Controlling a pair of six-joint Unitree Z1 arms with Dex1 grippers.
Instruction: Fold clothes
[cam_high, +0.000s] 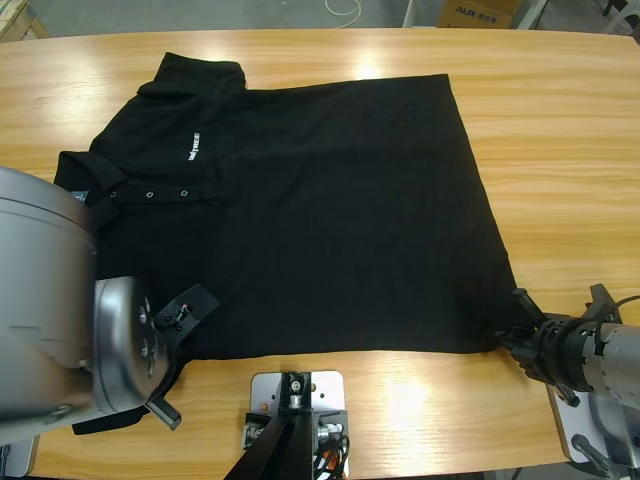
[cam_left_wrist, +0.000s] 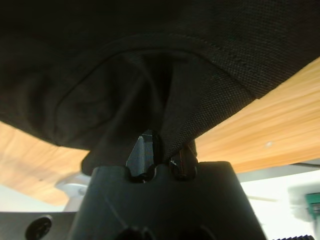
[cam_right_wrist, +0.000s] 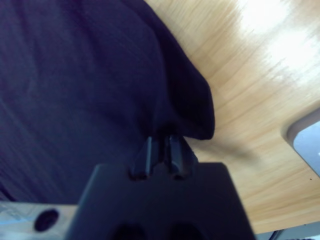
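Note:
The black polo shirt (cam_high: 340, 220) lies spread flat on the wooden table (cam_high: 560, 130), collar (cam_high: 100, 185) to the left and hem to the right. Its white chest mark (cam_high: 193, 148) and small buttons (cam_high: 150, 195) face up. My left gripper (cam_high: 185, 312) is at the near sleeve, by the table's front left. In the left wrist view the left gripper (cam_left_wrist: 162, 152) is shut on a fold of the shirt (cam_left_wrist: 150, 60). My right gripper (cam_high: 515, 335) sits at the near hem corner. The right wrist view shows the right gripper (cam_right_wrist: 161, 147) shut on that corner of the shirt (cam_right_wrist: 75, 90).
My left arm's big silver elbow (cam_high: 45, 300) covers the lower left of the high view and hides part of the sleeve. A cardboard box (cam_high: 480, 12) and a white cable (cam_high: 343, 8) lie beyond the table's far edge. Bare wood shows right of the shirt.

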